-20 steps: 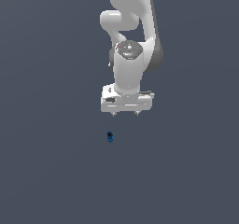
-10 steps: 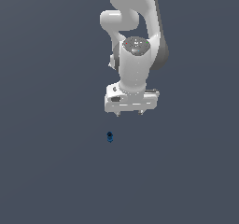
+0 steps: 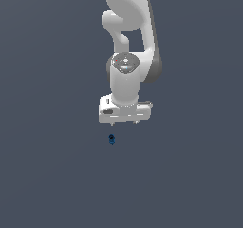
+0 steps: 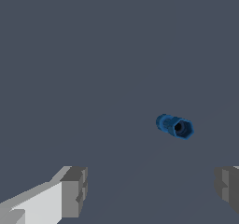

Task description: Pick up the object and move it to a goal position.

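White Panda arm (image 3: 130,42) is coming down from the top centre of the exterior view, wrist pointing down at a plain dark grey-blue floor (image 3: 47,175). Gripper (image 3: 125,123) is sitting just below frame centre, white palm block horizontal, two short finger tips poking out underneath. Fingers are spread wide with clear gap between them, holding nothing.

The object (image 3: 112,139) is sitting on the floor just below the gripper, a little under frame centre in the exterior view, roughly under the fingertip on the exterior view's left. Tiny next to the gripper, dark blue with a brighter blue part. Not touching either finger; visible gap of floor is showing between it and the tips.

Wrist view: the object (image 4: 175,126) is showing right of centre, slightly below the middle of the frame, as a short blue barrel with a hexagonal end and a dark hole facing the camera. One grey finger pad (image 4: 74,192) is sitting at lower left with its white body running off the corner, the other pad at the lower right edge, cut off. The object is lying apart from both pads, nearer the lower-right one. Whether it is upright or lying down, cannot tell for sure.
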Tool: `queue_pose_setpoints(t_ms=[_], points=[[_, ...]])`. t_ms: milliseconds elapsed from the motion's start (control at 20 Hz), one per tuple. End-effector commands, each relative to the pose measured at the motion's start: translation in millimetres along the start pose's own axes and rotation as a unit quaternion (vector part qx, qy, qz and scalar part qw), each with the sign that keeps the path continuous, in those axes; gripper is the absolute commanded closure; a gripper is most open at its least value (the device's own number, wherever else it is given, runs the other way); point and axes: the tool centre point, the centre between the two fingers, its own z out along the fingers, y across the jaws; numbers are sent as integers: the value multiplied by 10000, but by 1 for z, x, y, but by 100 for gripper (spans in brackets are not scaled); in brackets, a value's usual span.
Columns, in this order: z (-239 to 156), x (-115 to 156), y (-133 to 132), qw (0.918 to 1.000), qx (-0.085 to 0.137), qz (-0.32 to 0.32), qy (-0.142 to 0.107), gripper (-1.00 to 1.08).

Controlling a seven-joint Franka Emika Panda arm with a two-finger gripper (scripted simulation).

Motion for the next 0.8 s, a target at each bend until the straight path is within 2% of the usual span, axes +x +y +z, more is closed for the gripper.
queue_pose_setpoints(t_ms=[0,400,750], points=[[14,5,15,10000,2,11,-39,-92],[48,15,52,9999,4,24,-126,-92],[56,16,60,9999,3,31,-148,-92]])
